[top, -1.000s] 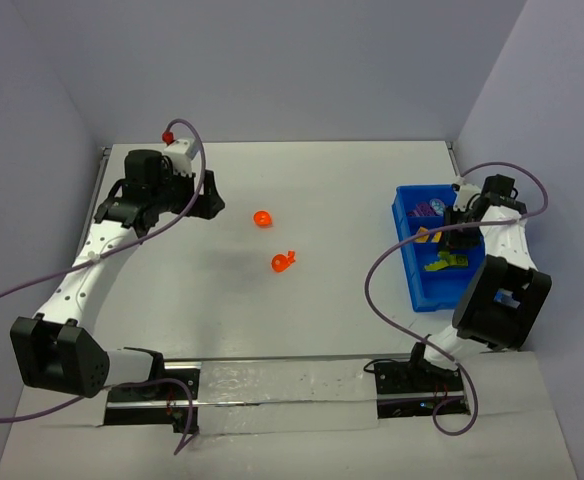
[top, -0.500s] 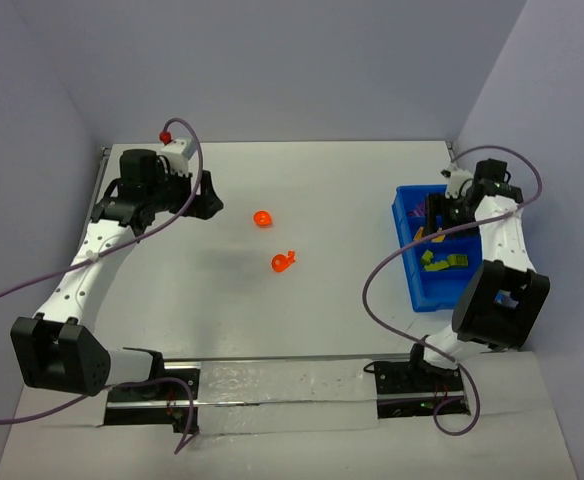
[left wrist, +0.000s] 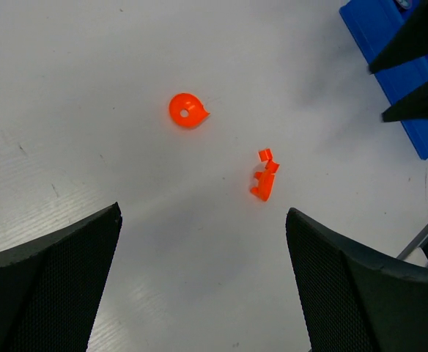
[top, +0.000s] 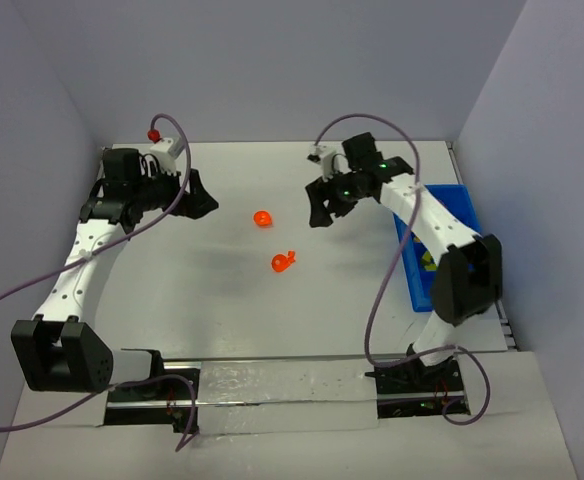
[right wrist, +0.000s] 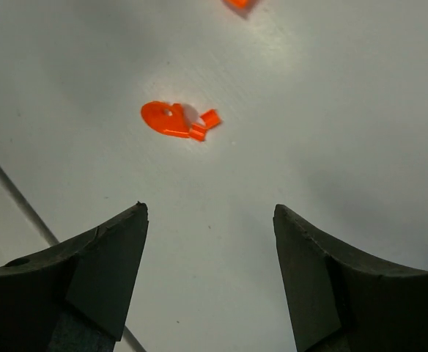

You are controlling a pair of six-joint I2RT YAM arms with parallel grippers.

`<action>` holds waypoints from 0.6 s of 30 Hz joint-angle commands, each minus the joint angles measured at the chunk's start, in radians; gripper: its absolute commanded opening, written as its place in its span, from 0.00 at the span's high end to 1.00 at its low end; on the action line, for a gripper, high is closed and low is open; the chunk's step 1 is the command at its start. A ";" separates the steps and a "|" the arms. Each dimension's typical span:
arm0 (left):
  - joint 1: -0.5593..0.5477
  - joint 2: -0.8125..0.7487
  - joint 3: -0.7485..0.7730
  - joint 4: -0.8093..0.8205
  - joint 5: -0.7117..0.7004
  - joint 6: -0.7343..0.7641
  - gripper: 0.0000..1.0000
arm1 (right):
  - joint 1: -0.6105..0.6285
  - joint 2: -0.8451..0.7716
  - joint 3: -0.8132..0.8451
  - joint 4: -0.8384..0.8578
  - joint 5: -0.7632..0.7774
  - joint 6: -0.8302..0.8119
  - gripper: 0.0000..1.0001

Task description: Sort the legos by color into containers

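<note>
Lying apart, teardrop orange lego (left wrist: 187, 110) (holed), jagged orange lego (left wrist: 265, 174)

Round orange lego (top: 262, 218), hooked orange lego (top: 284, 262) apart; blue tray (top: 464, 195) rightward.

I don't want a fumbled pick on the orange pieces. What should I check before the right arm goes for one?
1. Jaws of right gripper open, empty: ok.
2. Jaws of left gripper open, empty: ok.
3. On the table, round piece and hooked piece lie apart: ok.
4. Hooked piece centred under right gripper: not ok; it lies ahead, off to one side.
5. Left gripper well apart from right gripper: ok.
6. Room in the tray for orange: cannot tell; the right arm covers most of it.
</note>
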 commanded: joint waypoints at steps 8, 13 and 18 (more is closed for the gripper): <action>0.020 0.007 0.006 0.044 0.107 0.003 0.01 | 0.117 0.436 0.399 0.143 0.022 0.328 0.39; 0.020 0.008 0.009 0.044 0.118 0.004 0.01 | 0.140 0.583 0.499 0.139 0.014 0.432 0.46; 0.022 0.008 0.018 0.038 0.119 0.006 0.01 | 0.146 0.651 0.531 0.159 0.050 0.465 0.48</action>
